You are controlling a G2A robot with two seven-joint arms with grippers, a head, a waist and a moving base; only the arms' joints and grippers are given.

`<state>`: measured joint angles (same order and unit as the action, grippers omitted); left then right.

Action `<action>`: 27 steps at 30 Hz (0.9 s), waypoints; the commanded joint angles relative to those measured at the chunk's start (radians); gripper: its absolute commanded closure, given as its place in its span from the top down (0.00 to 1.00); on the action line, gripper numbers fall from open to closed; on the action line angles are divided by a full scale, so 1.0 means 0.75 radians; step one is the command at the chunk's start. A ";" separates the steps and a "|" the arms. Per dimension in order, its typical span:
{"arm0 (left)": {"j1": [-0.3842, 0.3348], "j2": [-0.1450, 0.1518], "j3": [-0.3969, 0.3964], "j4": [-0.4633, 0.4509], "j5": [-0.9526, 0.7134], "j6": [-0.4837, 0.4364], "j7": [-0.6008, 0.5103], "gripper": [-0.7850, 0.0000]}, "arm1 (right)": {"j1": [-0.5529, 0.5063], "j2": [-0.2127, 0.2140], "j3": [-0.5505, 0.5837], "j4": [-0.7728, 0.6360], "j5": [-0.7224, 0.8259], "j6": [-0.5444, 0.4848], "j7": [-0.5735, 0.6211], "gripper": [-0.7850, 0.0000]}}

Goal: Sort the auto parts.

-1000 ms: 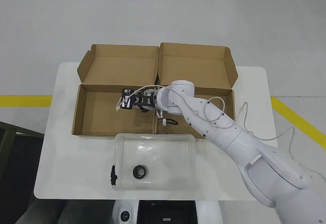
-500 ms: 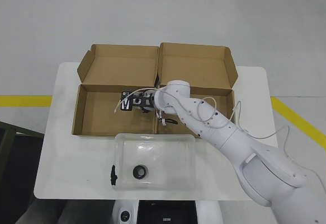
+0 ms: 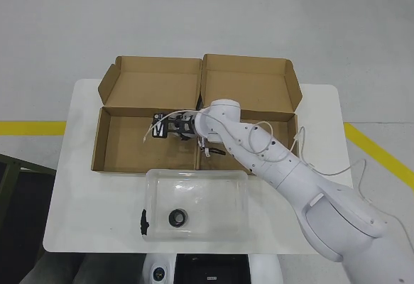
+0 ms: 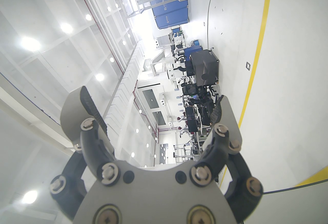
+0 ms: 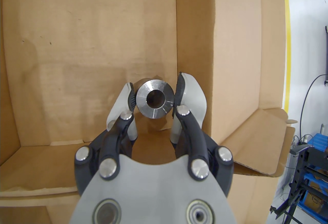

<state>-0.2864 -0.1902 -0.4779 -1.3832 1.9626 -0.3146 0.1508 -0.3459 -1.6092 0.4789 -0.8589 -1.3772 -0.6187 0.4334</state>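
**Top view: steel sleeve pinched over the left box**

Top view, at the 6 o'clock edge of the white surface [image 3: 79,206]: a clear plastic bin [image 3: 192,172] holds a black ring [image 3: 177,217]. A small black piece [image 3: 143,224] sits at the bin's 8 o'clock corner; I cannot tell whether it is inside the wall or just outside.

Toward 12 o'clock, two cardboard boxes stand side by side with their lids folded back to the far side: the left box [image 3: 121,145] and the right box [image 3: 283,135]. A dark part [image 3: 217,152] attached to the right arm's wrist shows over the right box.

The right arm [image 3: 299,177] comes in from 5 o'clock, crosses the bin's corner and the right box, and bends at the wrist. The right hand [image 5: 155,93] points toward 9 o'clock over the left box's 3 o'clock end. Its fingers [image 5: 188,91] are closed most of the way, with the pads pressing both sides of a steel sleeve [image 5: 143,96] whose bore faces the wrist camera. The sleeve is just beside the box wall; contact with the floor cannot be told.

A white patch with dark marks on the hand's housing is too small to read.

The left hand [image 4: 153,96] is spread wide with nothing between its fingers and points out into a hall. The blue cabinets [image 4: 170,13] there carry white print too small to read.
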 commanded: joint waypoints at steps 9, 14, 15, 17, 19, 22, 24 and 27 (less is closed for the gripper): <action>0.000 0.000 0.000 0.000 0.000 0.000 0.000 1.00 | -0.059 0.043 0.111 -0.164 0.023 -0.069 -0.032 0.33; 0.000 0.000 0.000 0.000 0.000 0.000 0.000 1.00 | -0.139 0.078 0.184 -0.307 0.077 -0.140 -0.041 0.33; 0.000 0.000 0.000 0.000 0.000 0.000 0.000 1.00 | -0.161 0.086 0.200 -0.342 0.092 -0.155 -0.042 0.33; 0.000 0.000 0.000 0.000 0.000 0.000 0.000 1.00 | -0.200 0.101 0.227 -0.418 0.102 -0.176 -0.028 0.33; 0.000 0.000 0.000 0.000 0.000 0.000 0.000 1.00 | -0.240 0.117 0.255 -0.497 0.105 -0.189 -0.010 0.34; 0.000 0.000 0.000 0.000 0.000 0.000 0.000 1.00 | -0.308 0.142 0.295 -0.622 0.106 -0.218 0.028 0.34; 0.000 0.000 0.000 0.000 0.000 0.000 0.000 1.00 | -0.358 0.159 0.323 -0.700 0.116 -0.246 0.056 0.33; 0.000 0.000 0.000 0.000 0.000 0.000 0.000 1.00 | -0.439 0.186 0.368 -0.815 0.122 -0.278 0.103 0.33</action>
<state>-0.2864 -0.1902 -0.4779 -1.3832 1.9626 -0.3146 0.1508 -0.6496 -1.4773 0.7417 -1.4338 -1.2869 -0.8175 0.4978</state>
